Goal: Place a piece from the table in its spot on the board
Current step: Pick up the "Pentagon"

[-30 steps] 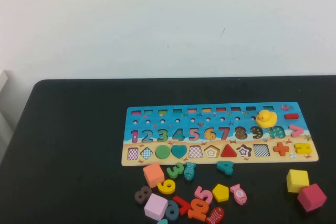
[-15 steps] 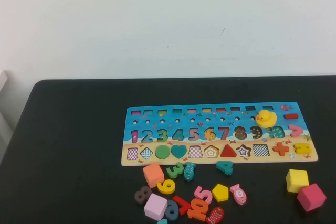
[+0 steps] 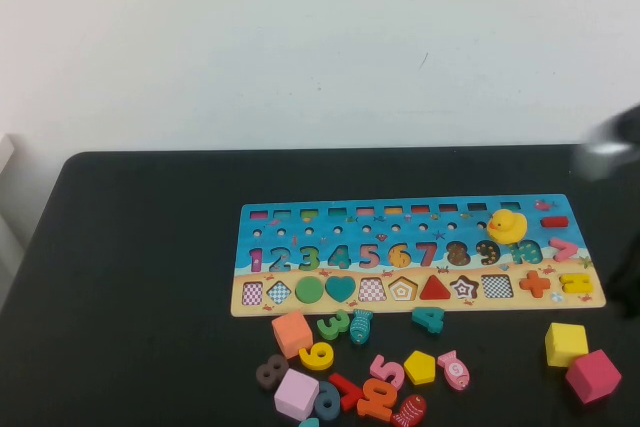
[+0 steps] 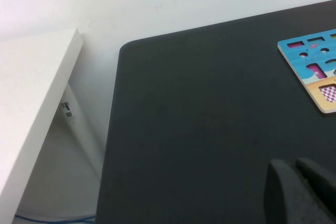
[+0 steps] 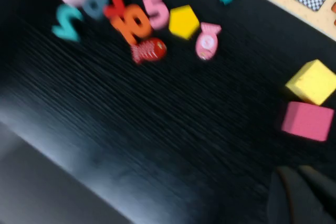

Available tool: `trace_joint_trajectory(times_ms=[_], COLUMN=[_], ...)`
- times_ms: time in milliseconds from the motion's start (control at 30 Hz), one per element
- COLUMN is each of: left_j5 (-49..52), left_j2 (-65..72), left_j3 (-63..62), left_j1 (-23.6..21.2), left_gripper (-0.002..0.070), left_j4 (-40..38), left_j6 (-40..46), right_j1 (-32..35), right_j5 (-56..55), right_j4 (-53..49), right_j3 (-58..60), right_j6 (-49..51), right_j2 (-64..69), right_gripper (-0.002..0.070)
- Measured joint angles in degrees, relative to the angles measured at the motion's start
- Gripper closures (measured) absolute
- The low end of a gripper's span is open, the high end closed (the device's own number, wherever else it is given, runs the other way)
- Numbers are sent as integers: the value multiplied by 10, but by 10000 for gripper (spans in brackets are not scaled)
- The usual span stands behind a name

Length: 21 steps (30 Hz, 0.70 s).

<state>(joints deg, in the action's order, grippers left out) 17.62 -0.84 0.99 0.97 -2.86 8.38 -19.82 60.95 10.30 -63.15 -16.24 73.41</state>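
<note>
The table (image 3: 140, 287) was matte black. The board (image 3: 300, 229) showed blue sea over sandy beach, with many-coloured numbers. The pentagon (image 3: 420, 367) was yellow; its recess (image 3: 403, 289) had a pale patterned floor. Nearby sat a yellow cube (image 3: 566, 344) and a pink cube (image 3: 594, 376).

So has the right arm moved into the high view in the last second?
Yes. The right arm now blurs in at the right edge, beyond the board's far right corner; earlier it was absent. The yellow pentagon lies untouched.
</note>
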Motion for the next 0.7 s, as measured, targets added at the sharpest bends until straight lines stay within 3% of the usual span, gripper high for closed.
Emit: trace_joint_trajectory(times_ms=[133, 267, 700], left_j5=[0, 0, 0], left_j2=[0, 0, 0], left_j3=[0, 0, 0], left_j1=[0, 0, 0], left_gripper=[676, 676, 676], left_j4=[0, 0, -1], left_j6=[0, 0, 0], right_j1=[-91, -140, -157], right_j5=[0, -2, -29], right_j4=[-106, -147, -133], right_j3=[-47, -87, -121], right_j6=[66, 101, 140], right_j2=[86, 172, 326], right_gripper=[657, 657, 645])
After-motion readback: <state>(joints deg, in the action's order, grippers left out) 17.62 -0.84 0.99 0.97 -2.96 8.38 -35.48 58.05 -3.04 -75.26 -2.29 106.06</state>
